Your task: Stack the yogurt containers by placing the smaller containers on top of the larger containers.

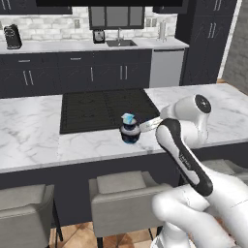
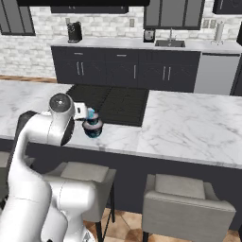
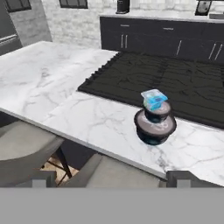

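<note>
The yogurt containers stand in one stack on the marble island counter point(image 1: 29, 131), just in front of the black cooktop. The widest dark cup point(image 3: 154, 130) with its pale top is at the bottom. The lesser dark cup point(image 3: 156, 113) sits on it, and the tiny light-blue cup point(image 3: 154, 99) is on top. The same stack point(image 1: 130, 131) point(image 2: 92, 126) appears in both base views. My gripper point(image 3: 112, 178) is open and holds nothing. It is over the counter, right beside the stack, with its fingertips point(image 3: 181, 177) set wide apart.
The cooktop point(image 1: 104, 109) lies directly behind the stack. Grey stools point(image 1: 121, 193) point(image 2: 184, 198) stand under the island's front edge. At the back wall, a counter holds a sink point(image 1: 120, 42) and a coffee machine point(image 1: 12, 36).
</note>
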Available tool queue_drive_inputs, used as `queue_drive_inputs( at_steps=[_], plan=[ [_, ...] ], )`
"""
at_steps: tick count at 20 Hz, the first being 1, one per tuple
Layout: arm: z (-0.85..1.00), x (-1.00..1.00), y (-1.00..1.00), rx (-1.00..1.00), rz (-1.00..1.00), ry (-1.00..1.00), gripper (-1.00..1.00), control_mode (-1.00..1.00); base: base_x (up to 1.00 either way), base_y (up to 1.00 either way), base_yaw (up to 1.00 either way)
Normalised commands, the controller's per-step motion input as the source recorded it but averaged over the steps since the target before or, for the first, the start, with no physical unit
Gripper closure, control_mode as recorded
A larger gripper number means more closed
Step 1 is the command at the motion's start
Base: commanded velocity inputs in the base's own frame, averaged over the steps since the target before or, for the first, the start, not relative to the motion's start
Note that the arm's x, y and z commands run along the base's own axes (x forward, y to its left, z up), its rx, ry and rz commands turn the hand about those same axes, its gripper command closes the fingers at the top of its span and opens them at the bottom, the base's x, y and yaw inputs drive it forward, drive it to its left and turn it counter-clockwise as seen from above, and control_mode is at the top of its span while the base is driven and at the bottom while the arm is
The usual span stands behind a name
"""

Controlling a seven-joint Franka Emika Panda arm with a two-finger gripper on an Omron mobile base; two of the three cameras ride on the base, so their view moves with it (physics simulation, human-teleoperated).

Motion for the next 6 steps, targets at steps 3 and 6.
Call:
queue_drive_inputs(
  at_steps=[3,6],
  plan=[
    [0.21,-0.97,-0.09,0.17,-0.22,0.03,-1.0,-1.0,0.0,0.0,0.0],
    [0.13,-0.98,-0.04,0.12,-0.3,0.02,-1.0,-1.0,0.0,0.0,0.0]
  ],
)
